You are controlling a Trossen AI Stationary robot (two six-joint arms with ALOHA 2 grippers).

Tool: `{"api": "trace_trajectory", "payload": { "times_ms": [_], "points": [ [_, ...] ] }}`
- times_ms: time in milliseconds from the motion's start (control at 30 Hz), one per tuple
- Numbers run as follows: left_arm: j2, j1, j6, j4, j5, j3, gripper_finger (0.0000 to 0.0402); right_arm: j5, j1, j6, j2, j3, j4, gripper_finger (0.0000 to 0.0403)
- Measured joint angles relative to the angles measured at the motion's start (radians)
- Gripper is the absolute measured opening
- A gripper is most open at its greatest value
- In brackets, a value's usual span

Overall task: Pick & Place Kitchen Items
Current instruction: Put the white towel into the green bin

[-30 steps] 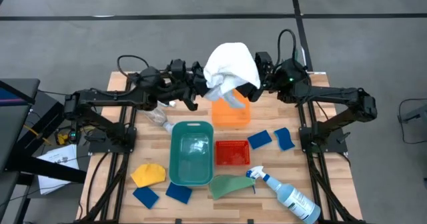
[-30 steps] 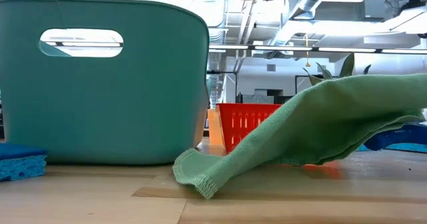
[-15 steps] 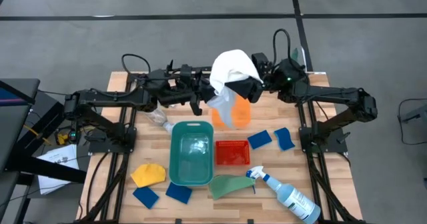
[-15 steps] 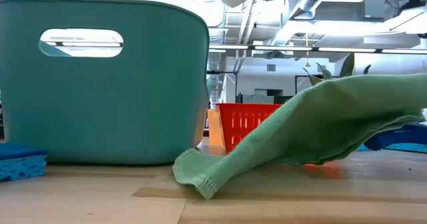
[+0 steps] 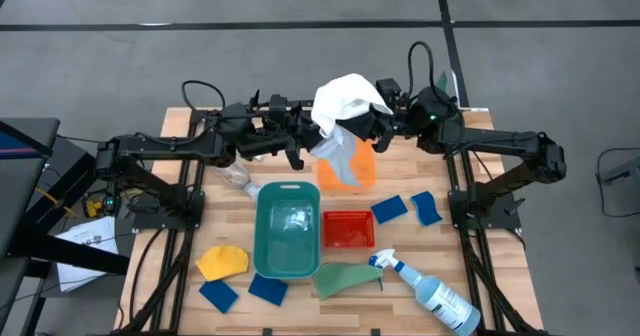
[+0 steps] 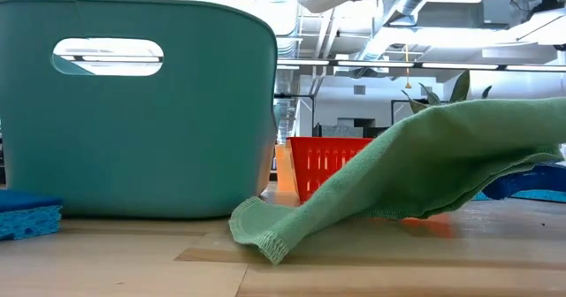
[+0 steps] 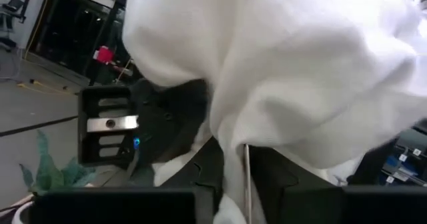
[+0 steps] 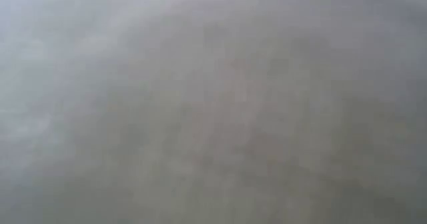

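Both arms meet over the far middle of the counter (image 5: 180, 276), toward 12 o'clock in the high view, with the white cloth (image 5: 345, 101) bunched in the air between them above the orange bin (image 5: 350, 171). The right claw (image 5: 372, 126) sits under the cloth's 3 o'clock side; whether it is pinching it cannot be told, since the right wrist view is filled with pale fabric. The left claw (image 5: 298, 141) is at the cloth's 9 o'clock edge; its fingers are nearly pressed together, and the left wrist view shows cloth draped in front of it. Remaining items lie nearer the front: yellow cloth (image 5: 222, 262) at 8 o'clock, green cloth (image 5: 345, 277) at 6 o'clock beside the teal tub (image 5: 288, 228), spray bottle (image 5: 428, 291) at 5 o'clock, blue sponges (image 5: 390, 208) at 3 o'clock by the red basket (image 5: 349, 229). Risks, as judged: a loose corner hangs over the bin's rim, so on release the cloth may drape half outside; if both claws grip at once, pulling apart could tug it from one; fabric may snag on a finger and be carried away.
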Motion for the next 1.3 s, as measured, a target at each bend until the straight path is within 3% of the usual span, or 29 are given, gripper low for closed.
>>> {"api": "trace_trajectory", "payload": {
  "times_ms": [100, 167, 433, 667, 767, 933, 1167, 1300],
  "points": [
    [0.000, 0.000, -0.002, -0.042, 0.000, 0.000, 0.0070, -0.034, -0.015, 0.000, -0.009, 0.000, -0.001, 0.0047],
    [0.000, 0.000, -0.006, -0.066, 0.000, 0.000, 0.0086, -0.046, -0.022, 0.000, -0.009, 0.000, -0.001, 0.0015],
    [-0.051, -0.004, -0.026, -0.271, 0.003, -0.002, 0.0145, -0.043, -0.052, 0.003, -0.039, 0.000, -0.012, 0.0007],
    [-0.181, -0.004, -0.025, -0.566, 0.005, -0.001, 0.0189, -0.042, -0.081, 0.000, -0.048, 0.000, -0.040, 0.0003],
    [-0.241, -0.016, -0.025, -0.621, 0.043, -0.001, 0.0201, -0.041, -0.081, 0.000, -0.050, 0.000, -0.051, 0.0003],
    [-0.251, -0.066, -0.029, -0.523, 0.185, 0.001, 0.0197, -0.017, -0.081, -0.009, -0.050, 0.000, -0.053, 0.0002],
    [-0.062, -0.053, -0.140, -0.356, 0.309, -0.003, 0.0160, -0.012, -0.088, -0.008, -0.042, 0.000, -0.060, 0.0001],
    [0.022, -0.020, -0.197, -0.182, 0.366, 0.001, 0.0152, -0.013, -0.087, -0.008, -0.042, 0.000, -0.061, 0.0001]
  ]
}}
